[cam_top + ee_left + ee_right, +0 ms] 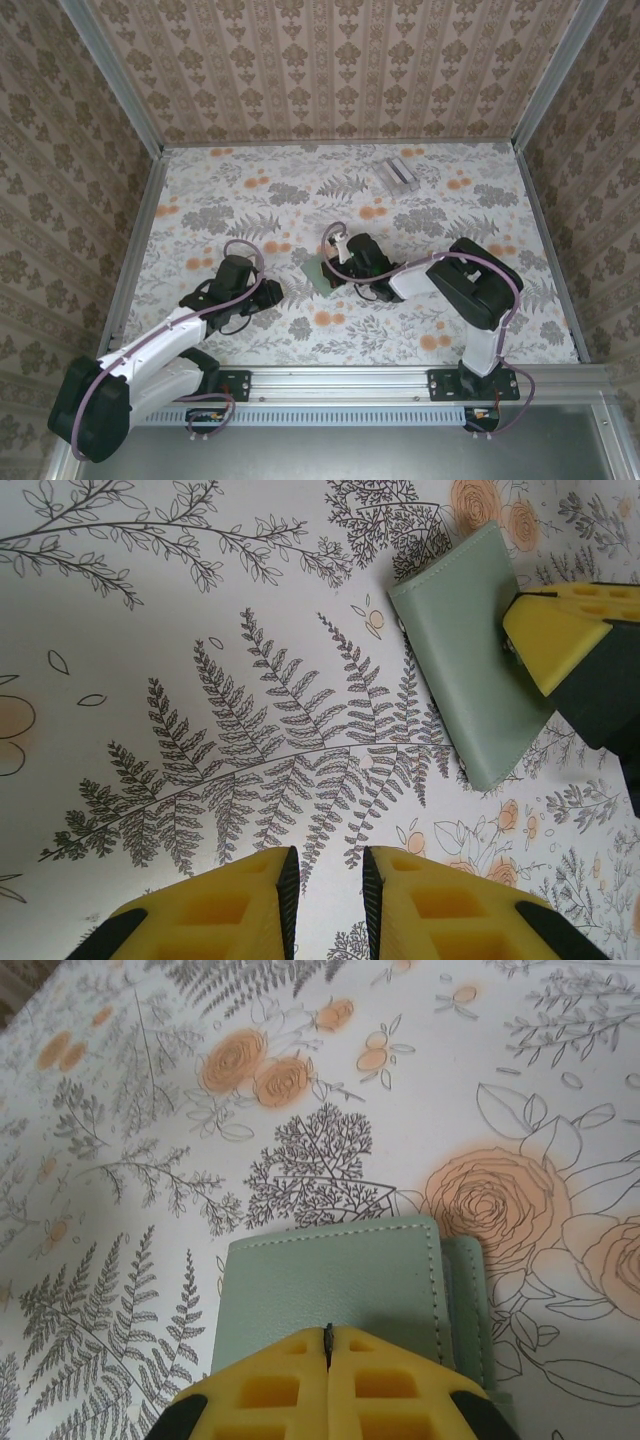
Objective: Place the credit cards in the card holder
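Left tool [330,868], empty with its fingers a narrow gap apart, hovers over the floral worktop [230,205]. Just right of it, near centre, the grey-green card holder [321,271] lies flat, apparently folded shut. It looks light, thin and soft-covered, best pinched at a free edge. Right tool [329,1345], fingers closed together, sits on its end. A clear slotted stand [398,175] stands well apart behind, obstructing nothing.

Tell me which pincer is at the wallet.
The right pincer, shut, over the green wallet. The left pincer is apart from it, over the table, fingers slightly parted.
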Available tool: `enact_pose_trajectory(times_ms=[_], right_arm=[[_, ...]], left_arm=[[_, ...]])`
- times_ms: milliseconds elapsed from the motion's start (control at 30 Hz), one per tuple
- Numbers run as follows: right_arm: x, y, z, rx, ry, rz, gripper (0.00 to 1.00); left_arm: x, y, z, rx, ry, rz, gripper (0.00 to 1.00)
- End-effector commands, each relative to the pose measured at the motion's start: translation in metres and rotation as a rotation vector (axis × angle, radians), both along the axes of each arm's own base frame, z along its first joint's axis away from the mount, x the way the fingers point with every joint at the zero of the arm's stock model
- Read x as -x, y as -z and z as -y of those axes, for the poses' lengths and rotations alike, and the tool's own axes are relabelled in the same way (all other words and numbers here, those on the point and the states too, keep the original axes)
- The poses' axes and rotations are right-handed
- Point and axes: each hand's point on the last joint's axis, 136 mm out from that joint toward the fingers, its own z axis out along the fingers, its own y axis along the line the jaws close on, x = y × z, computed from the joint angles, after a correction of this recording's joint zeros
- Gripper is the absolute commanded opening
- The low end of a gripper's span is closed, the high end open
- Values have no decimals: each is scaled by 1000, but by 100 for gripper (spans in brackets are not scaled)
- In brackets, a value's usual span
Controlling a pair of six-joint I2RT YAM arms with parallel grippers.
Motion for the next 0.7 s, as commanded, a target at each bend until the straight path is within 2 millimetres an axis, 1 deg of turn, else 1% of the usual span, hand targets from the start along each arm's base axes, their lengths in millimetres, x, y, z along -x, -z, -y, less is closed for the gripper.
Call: enact_pose_trajectory(times_ms=[0,133,233,367,433,567,667], right_arm=[[25,59,34,133,53,-54,0],[39,72,48,173,60,33,0],[51,89,51,251,27,56,0],[65,103,50,385,-15,116,0],[68,110,52,441,-19,139,0],[66,118,60,502,-7,166,0],[66,130,64,539,-17,143,0]], left_arm=[[3,6,-4,-9,-4,-15,26],[3,5,-7,-16,-17,-11,26],[2,4,-9,-16,-26,-6,26],[1,3,-12,-25,-34,-10,26],[0,2,-13,-24,-40,-13,26],[-3,-1,-14,-17,-39,-12,27],[-5,-2,-13,-19,-34,-14,27]])
